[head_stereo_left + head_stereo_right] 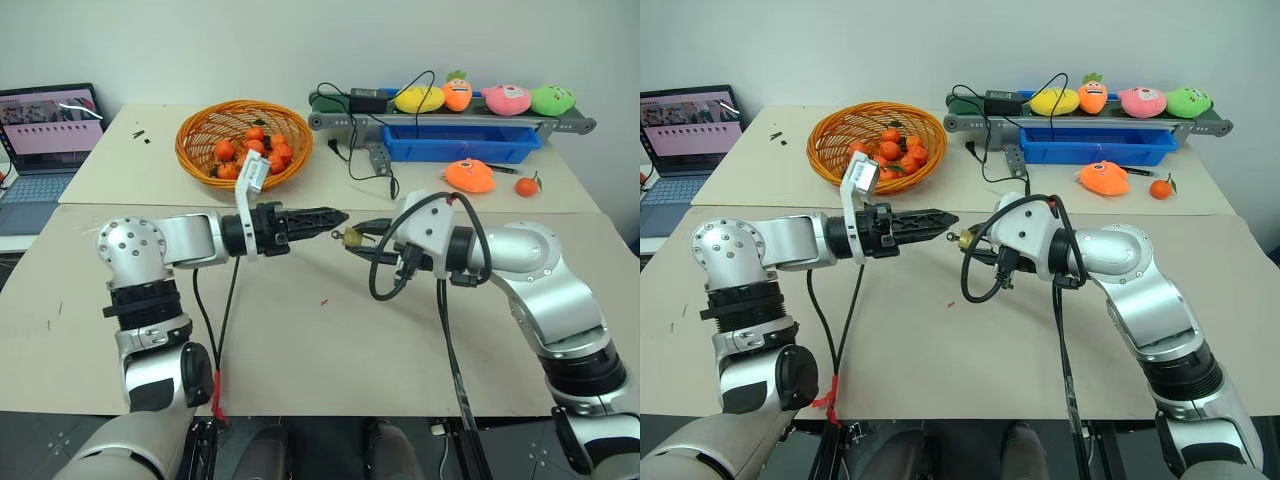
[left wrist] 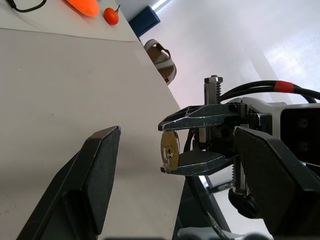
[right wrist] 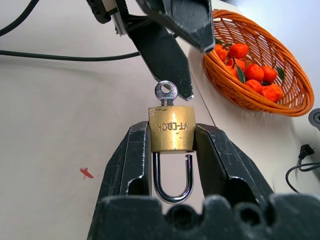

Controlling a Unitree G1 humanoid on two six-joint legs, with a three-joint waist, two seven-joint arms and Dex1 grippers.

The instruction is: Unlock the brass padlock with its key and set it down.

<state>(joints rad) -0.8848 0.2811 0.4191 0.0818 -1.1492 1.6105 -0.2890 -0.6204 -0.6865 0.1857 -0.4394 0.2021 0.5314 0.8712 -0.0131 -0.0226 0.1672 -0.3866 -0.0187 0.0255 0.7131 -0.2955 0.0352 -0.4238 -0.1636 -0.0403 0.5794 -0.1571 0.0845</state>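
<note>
My right gripper (image 3: 172,132) is shut on the brass padlock (image 3: 172,130), its fingers pinching the squarish golden body from both sides above the table. The silvery shackle (image 3: 172,185) hangs back toward the wrist, and one of its legs seems to end just short of the body. The key (image 3: 165,93) sticks out of the padlock's far end, toward my left gripper (image 1: 338,216). That gripper points level at the padlock (image 1: 351,237) and stands open. Its fingers (image 2: 95,175) are spread wide on either side of the key without touching it.
An orange wicker basket (image 1: 200,130) of oranges stands behind the left arm. A laptop (image 1: 45,140) is at the far left. At the back right are a blue tray (image 1: 460,145), plush toys (image 1: 480,98), cables (image 1: 355,150) and a small orange (image 1: 528,185). A red speck (image 1: 323,301) lies on the tabletop.
</note>
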